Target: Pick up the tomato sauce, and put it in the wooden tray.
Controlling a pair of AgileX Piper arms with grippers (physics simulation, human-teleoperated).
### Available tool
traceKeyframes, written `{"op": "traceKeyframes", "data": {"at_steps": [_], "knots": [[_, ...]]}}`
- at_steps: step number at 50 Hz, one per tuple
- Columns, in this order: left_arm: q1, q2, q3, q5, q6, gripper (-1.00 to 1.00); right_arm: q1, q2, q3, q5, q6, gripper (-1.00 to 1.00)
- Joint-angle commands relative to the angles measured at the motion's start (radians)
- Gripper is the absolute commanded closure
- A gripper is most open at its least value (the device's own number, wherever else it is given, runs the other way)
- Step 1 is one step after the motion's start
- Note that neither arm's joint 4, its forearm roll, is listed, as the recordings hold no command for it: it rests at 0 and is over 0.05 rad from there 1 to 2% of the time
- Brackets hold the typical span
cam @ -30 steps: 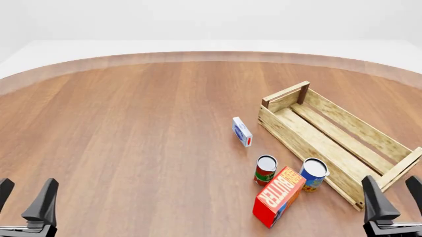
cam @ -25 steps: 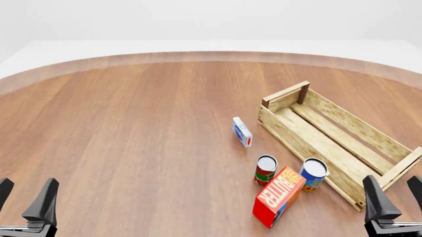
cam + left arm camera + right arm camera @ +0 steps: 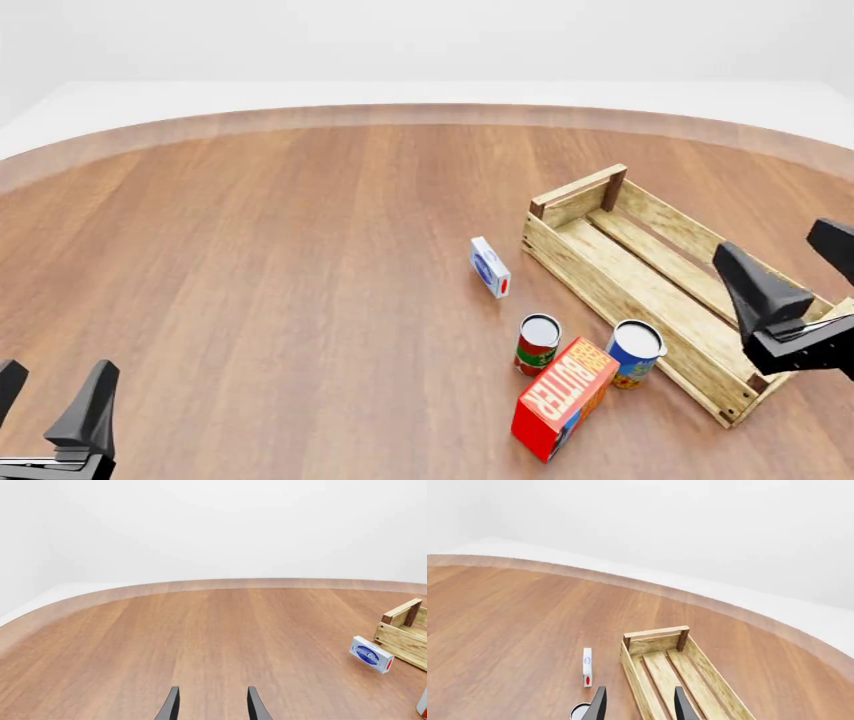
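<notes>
The approach step is in hand: the right claw [image 3: 798,262] hangs apart over the wooden tray [image 3: 674,262], empty. The tomato sauce [image 3: 538,343] stands on the table [image 3: 267,260], beside the butter box [image 3: 563,398]. Next move, I judge: lower to the tray. The left claw [image 3: 47,400] is apart, idle.

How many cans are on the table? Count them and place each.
2. The tomato sauce stands just left of the butter box; the blue-labelled can stands right of that box, close beside the wooden tray. None looks hidden.
</notes>
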Motion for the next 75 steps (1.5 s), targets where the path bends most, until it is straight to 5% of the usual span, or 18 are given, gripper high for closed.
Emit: {"op": "traceKeyframes", "data": {"at_steps": [1,11,15,19,23,25,31,39,48,55,75], "knots": [[0.0,0.0,0.0,0.0,0.0,-1.0,0.122,0.225,-0.248,0.121,-0.111,-1.0],[0.0,0.0,0.0,0.0,0.0,-1.0,0.151,0.447,-0.436,0.235,-0.198,-1.0],[0.0,0.0,0.0,0.0,0.0,-1.0,0.183,0.538,-0.527,0.295,-0.165,-1.0],[0.0,0.0,0.0,0.0,0.0,-1.0,0.18,0.638,-0.543,0.315,-0.213,-1.0],[0.0,0.0,0.0,0.0,0.0,-1.0,0.177,0.711,-0.582,0.345,-0.192,-1.0],[0.0,0.0,0.0,0.0,0.0,-1.0,0.133,0.719,-0.568,0.326,-0.259,-1.0],[0.0,0.0,0.0,0.0,0.0,-1.0,0.148,0.806,-0.604,0.388,-0.162,-1.0],[0.0,0.0,0.0,0.0,0.0,-1.0,0.134,0.849,-0.597,0.395,-0.18,-1.0],[0.0,0.0,0.0,0.0,0.0,-1.0,0.12,0.959,-0.611,0.415,-0.083,-1.0],[0.0,0.0,0.0,0.0,0.0,-1.0,0.075,0.977,-0.599,0.378,-0.083,-1.0],[0.0,0.0,0.0,0.0,0.0,-1.0,0.157,1.057,-0.492,0.308,-0.003,-1.0]]}}
